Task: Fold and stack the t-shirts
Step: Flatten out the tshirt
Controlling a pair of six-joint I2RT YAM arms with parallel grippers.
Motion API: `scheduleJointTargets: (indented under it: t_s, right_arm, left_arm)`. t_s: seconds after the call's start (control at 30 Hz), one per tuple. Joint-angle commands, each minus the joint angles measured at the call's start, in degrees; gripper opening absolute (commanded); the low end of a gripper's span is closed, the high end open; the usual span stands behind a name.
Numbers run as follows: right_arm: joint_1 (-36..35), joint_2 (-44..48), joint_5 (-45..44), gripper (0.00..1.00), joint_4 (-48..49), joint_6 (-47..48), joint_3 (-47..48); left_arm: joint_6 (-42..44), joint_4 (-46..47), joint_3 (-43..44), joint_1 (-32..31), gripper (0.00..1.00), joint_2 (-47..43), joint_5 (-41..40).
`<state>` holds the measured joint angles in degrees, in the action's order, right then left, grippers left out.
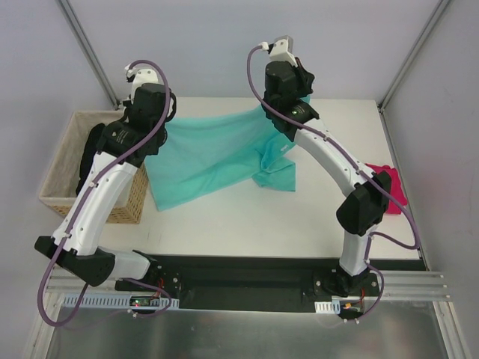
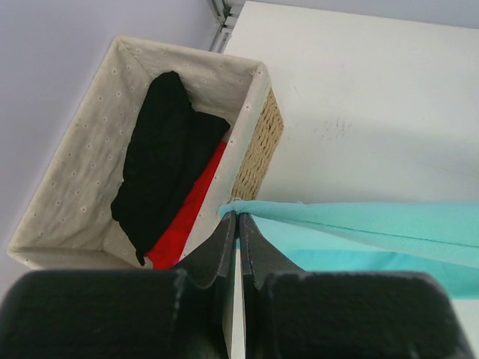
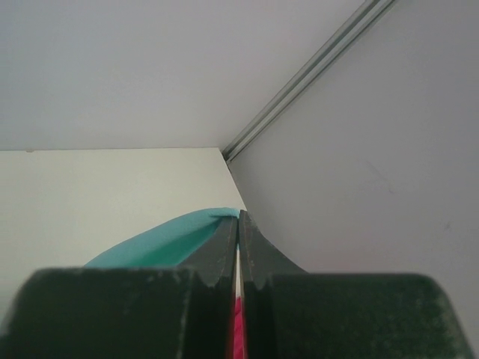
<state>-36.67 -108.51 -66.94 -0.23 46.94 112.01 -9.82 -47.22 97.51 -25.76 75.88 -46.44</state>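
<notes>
The teal-mint t-shirt [image 1: 213,153] hangs stretched between both grippers above the table, its lower part trailing on the tabletop. My left gripper [image 2: 238,217] is shut on its left corner [image 2: 247,208], near the basket. My right gripper [image 3: 238,217] is shut on its right corner [image 3: 213,217], high at the back. In the top view the left gripper [image 1: 159,112] and right gripper [image 1: 288,105] hold the cloth taut. The magenta-pink t-shirt [image 1: 393,183] lies bunched at the table's right edge, partly hidden by the right arm.
A wicker basket [image 1: 63,161] with a cream liner stands on the table's left side; it holds black cloth [image 2: 161,149] and red cloth [image 2: 183,217]. Grey enclosure walls and a metal post [image 3: 314,67] stand close behind.
</notes>
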Motion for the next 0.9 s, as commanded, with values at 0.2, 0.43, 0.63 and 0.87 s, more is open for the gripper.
scheduleJointTargets:
  t_s: [0.2,0.43,0.63,0.87]
  right_arm:
    - [2.56,-3.54,7.34,0.01,1.72,-5.81,0.92]
    - [4.41,-10.57,11.56,0.01,2.08,-5.19,8.13]
    - [6.16,-14.53,15.69,0.01,2.16,-7.3,10.95]
    - [7.48,-16.65,18.68,0.01,2.16,-9.85,10.95]
  left_arm:
    - [0.24,9.33,-2.85,0.8,0.0,5.15,-3.66]
    - [2.09,19.26,-4.79,1.24,0.0,9.72,-8.75]
    - [1.65,23.84,-4.88,3.78,0.0,14.64,-10.26]
    - [0.16,25.25,-0.84,6.86,0.0,21.5,-9.99]
